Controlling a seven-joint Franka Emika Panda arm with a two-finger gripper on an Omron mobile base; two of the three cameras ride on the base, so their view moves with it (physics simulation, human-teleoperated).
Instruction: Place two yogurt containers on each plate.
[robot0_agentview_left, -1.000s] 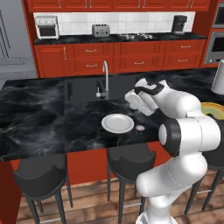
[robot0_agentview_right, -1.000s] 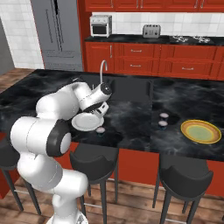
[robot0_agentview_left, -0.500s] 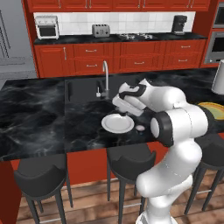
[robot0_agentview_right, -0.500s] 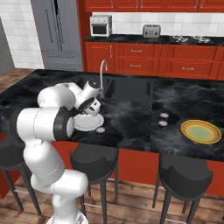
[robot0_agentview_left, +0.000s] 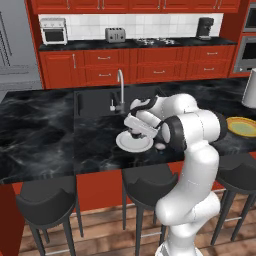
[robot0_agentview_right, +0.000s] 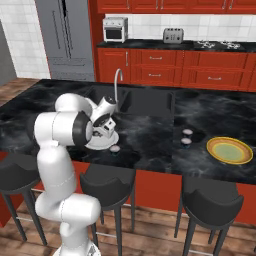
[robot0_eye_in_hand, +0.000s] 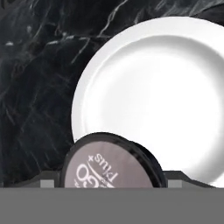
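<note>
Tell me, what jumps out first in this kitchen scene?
A big white arm bends over the black counter, its hand low above a white plate near the sink. In the hand view a yogurt cup sits between the jaws at the plate's edge. A yellow plate lies off to the right.

Under me the surface (robot0_eye_in_hand: 39, 65) reads as glossy black marble with white veins. The white plate (robot0_eye_in_hand: 166, 96) looks smooth, glazed, softly shining. My yogurt container (robot0_eye_in_hand: 109, 168) has a matt printed lid and dark plastic-looking rim. The yellow plate (robot0_agentview_right: 230, 150) looks glazed too; the faucet (robot0_agentview_left: 120, 90) looks like brushed metal.
</note>
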